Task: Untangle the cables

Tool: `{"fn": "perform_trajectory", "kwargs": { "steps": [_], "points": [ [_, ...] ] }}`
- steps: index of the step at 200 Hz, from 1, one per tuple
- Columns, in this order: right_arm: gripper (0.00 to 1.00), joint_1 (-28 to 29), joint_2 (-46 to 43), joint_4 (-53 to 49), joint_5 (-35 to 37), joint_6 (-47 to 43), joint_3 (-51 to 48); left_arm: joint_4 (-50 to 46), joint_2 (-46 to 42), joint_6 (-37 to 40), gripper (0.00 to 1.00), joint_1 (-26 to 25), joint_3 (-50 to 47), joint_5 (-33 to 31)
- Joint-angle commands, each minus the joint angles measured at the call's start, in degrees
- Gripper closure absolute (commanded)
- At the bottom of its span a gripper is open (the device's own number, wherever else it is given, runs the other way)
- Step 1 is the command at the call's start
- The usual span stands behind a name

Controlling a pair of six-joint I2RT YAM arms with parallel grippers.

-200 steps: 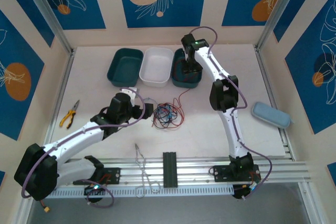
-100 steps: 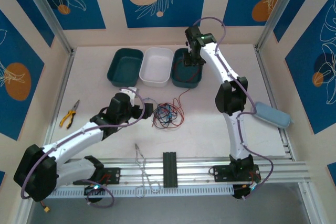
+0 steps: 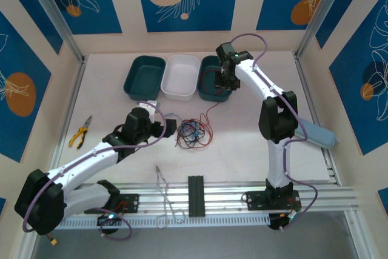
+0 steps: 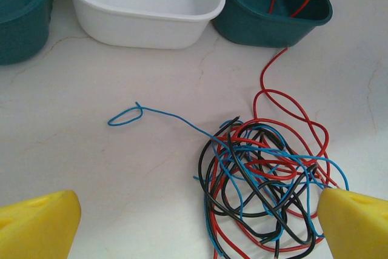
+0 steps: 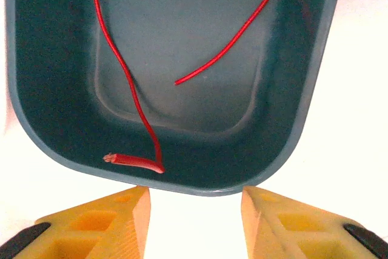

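The cables (image 3: 193, 133) lie as a red, black and blue tangle mid-table. In the left wrist view the tangle (image 4: 267, 180) sits toward the right finger, and a blue end (image 4: 124, 116) loops off to the left. My left gripper (image 4: 200, 228) hovers over it, open and empty; from above, the left gripper (image 3: 173, 127) is just left of the tangle. One red cable (image 4: 267, 77) runs up into the right teal tray (image 3: 204, 89). My right gripper (image 5: 195, 210) is open and empty at that tray's rim (image 5: 291, 119), with red strands (image 5: 130, 89) lying inside.
A white tray (image 3: 180, 76) and a second teal tray (image 3: 144, 77) stand left of the right teal one. Yellow-handled pliers (image 3: 79, 131) lie far left, a pale blue case (image 3: 315, 131) far right. A pair of long metal forceps and a black block (image 3: 196, 195) sit on the front rail.
My right gripper has pulled back from inside the right teal tray toward its near right edge, its jaws narrowing somewhat. The left arm and the tangle have stayed put.
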Motion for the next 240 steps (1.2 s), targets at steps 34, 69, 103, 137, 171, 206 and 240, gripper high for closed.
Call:
{"fn": "perform_trajectory", "kwargs": {
  "steps": [34,69,103,137,171,206,240],
  "points": [
    [0.66,0.47,1.1,4.25,0.02,3.36,0.08,0.92,0.59,-0.28,0.0,0.49,-0.47,0.68],
    [0.68,0.06,3.62,4.87,-1.98,4.24,2.06,0.22,0.4,-0.14,0.0,0.44,-0.38,0.15],
    [0.73,0.08,4.11,6.32,-3.94,4.47,2.08,0.13,0.48,-0.03,0.0,0.48,-0.38,-0.11],
    [0.8,-0.68,5.06,6.27,-4.38,4.85,2.97,0.39,0.85,-0.08,0.0,0.42,-0.47,0.06],
    [0.83,-1.59,6.89,6.69,-6.65,5.61,5.0,0.74,1.18,-0.14,0.0,0.42,-0.69,0.1],
    [0.86,-1.66,11.29,5.98,-9.31,6.55,9.57,0.71,1.29,-0.17,0.0,0.42,-0.78,0.06],
    [1.0,-1.78,15.65,4.61,-10.18,7.51,13.89,0.22,0.89,-0.17,0.0,0.42,-0.84,-0.29]
  ]
}}
